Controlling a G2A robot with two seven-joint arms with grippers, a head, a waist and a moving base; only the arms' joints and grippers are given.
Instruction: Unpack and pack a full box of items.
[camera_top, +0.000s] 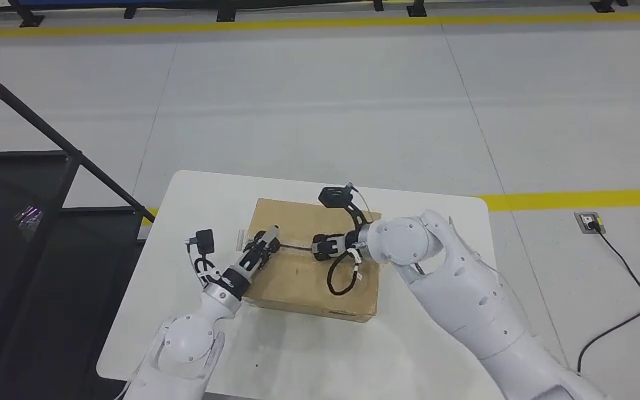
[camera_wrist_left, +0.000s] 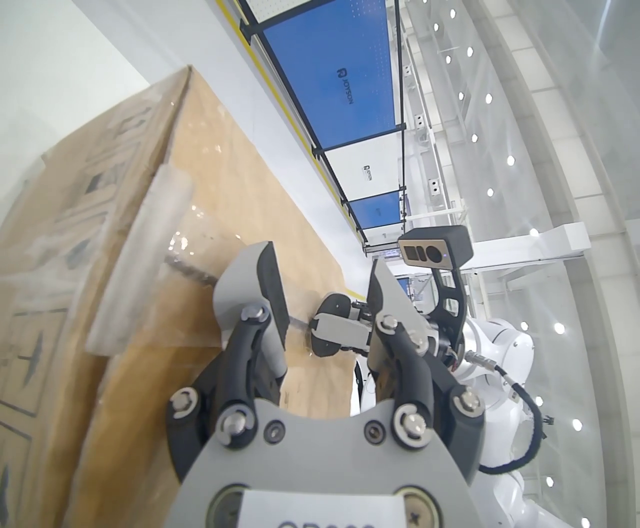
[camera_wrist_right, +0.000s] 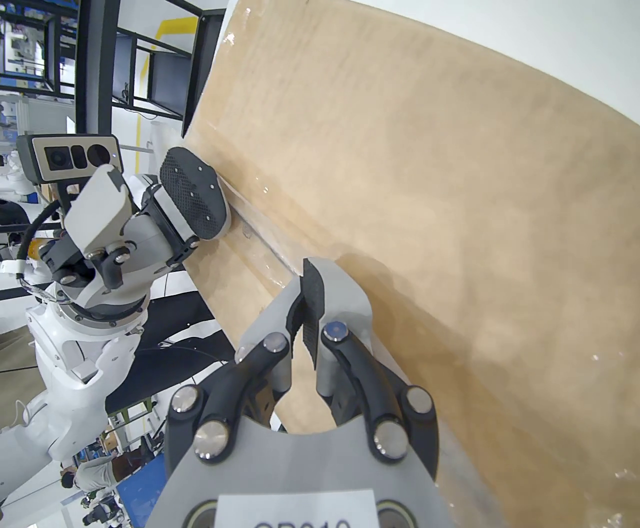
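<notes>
A closed brown cardboard box (camera_top: 300, 222) lies in the middle of the white table, its top seam (camera_wrist_left: 187, 270) sealed with clear tape. My left gripper (camera_top: 268, 243) is over the left part of the seam and open, with its two fingers (camera_wrist_left: 272, 285) spread well apart above the box top (camera_wrist_left: 225, 165). My right gripper (camera_top: 320, 246) rests on the seam a short way to the right, facing the left one. Its pads (camera_wrist_right: 312, 300) are pressed together, shut against the box top (camera_wrist_right: 425, 175) at the tape line (camera_wrist_right: 260, 240). Whether tape is pinched between them is not visible.
The white table (camera_top: 200, 220) has bare room all around the box, with rounded edges on every side. A black rack (camera_top: 40, 230) stands off the table's left side. Grey floor with a yellow line (camera_top: 560, 200) lies beyond.
</notes>
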